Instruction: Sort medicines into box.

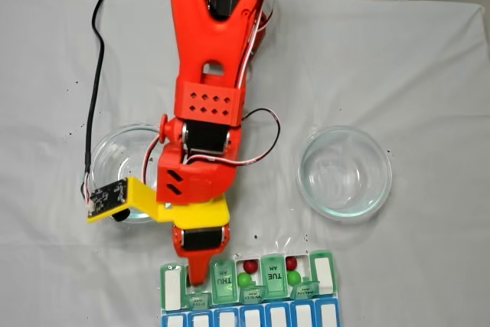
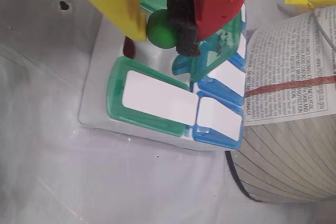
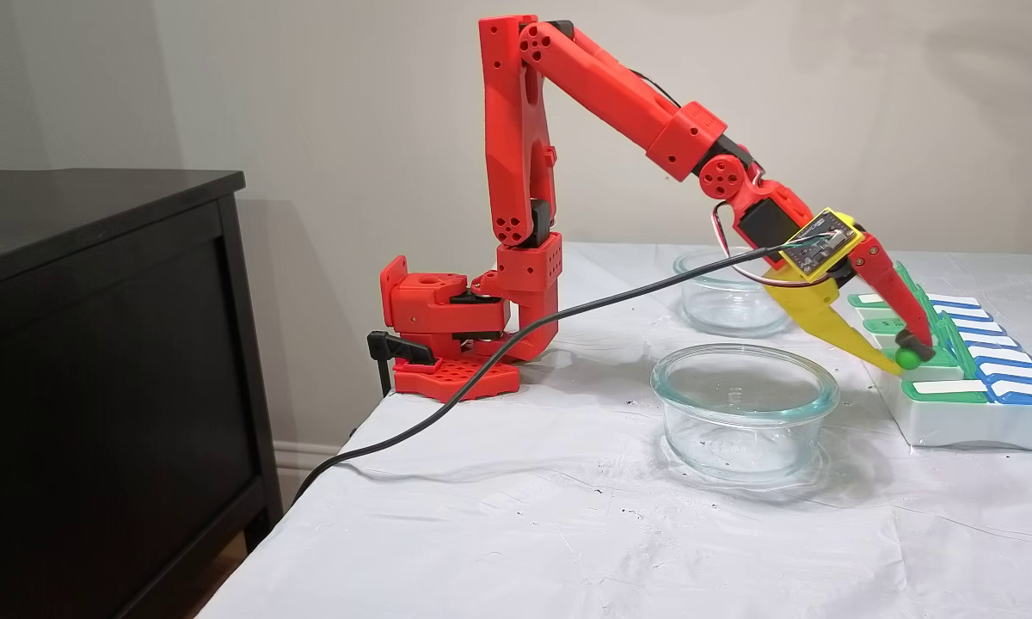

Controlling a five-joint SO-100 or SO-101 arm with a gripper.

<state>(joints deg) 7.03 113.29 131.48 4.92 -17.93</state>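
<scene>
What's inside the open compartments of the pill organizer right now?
In a fixed view, the pill organizer holds two green pills and two red pills in open compartments. The gripper grips another green pill over the FRI compartment, hiding that compartment's floor.

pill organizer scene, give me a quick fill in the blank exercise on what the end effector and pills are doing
1. The end effector is shut on a ____ pill.
2. That pill hangs above the pill organizer, not yet ____.
3. In a fixed view, both glass dishes hold ____ pills.
4. In the same view, the open compartments hold two green pills and two ____ ones.

Missing words: green; released; no; red
</scene>
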